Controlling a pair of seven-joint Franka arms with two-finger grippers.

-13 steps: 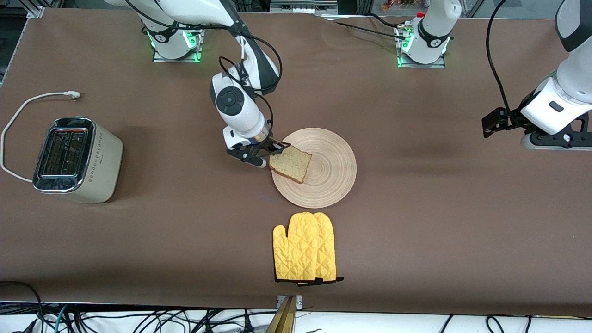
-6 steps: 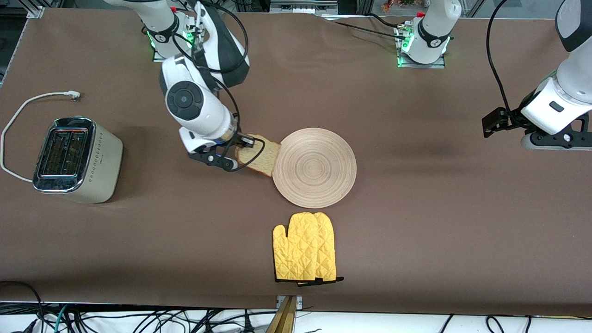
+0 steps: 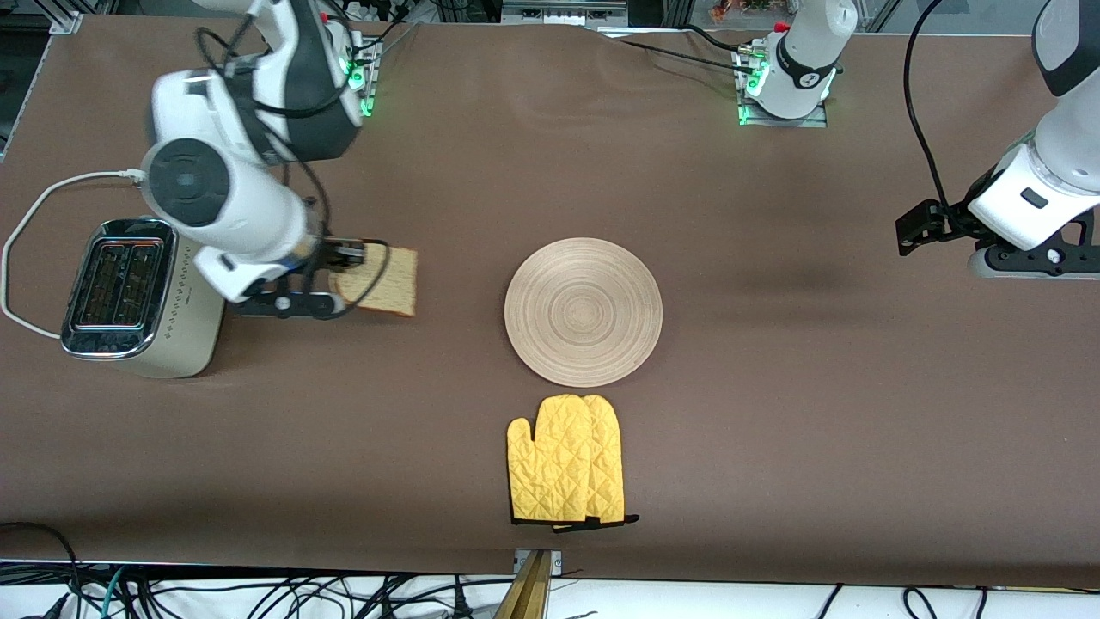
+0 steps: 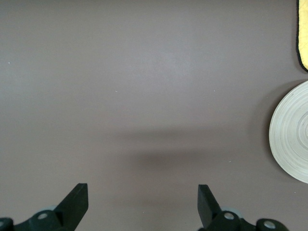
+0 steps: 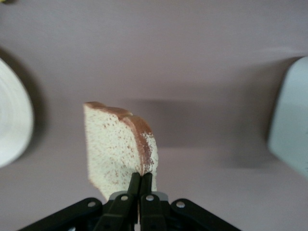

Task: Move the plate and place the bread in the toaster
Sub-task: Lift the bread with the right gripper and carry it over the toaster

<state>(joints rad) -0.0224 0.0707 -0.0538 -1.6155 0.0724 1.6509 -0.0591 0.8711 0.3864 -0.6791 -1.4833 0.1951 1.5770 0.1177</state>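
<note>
Now, toaster [image 3: 142,297]: on the table at the right arm's end.
Right gripper [image 3: 339,277]: jaws pinching the bread [image 3: 382,281], over bare table beside the toaster.
Plate [image 3: 583,312]: mid-table, beside the yellow mitt [image 3: 565,471].
Left gripper [image 4: 142,204]: waits, jaws spread, over bare table.

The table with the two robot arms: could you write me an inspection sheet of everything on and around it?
Surface: brown table, flat.
Job's things: bread held in the air between the plate and the toaster; plate bare.
Clutter: yellow oven mitt, nearer the front camera than the plate.
Grippers: right gripper shut on the bread's crust; left gripper open, waiting over bare table.
Cables: white cord by the toaster; black cables on both arms.
Surroundings: cable tangle below the table edge.
</note>
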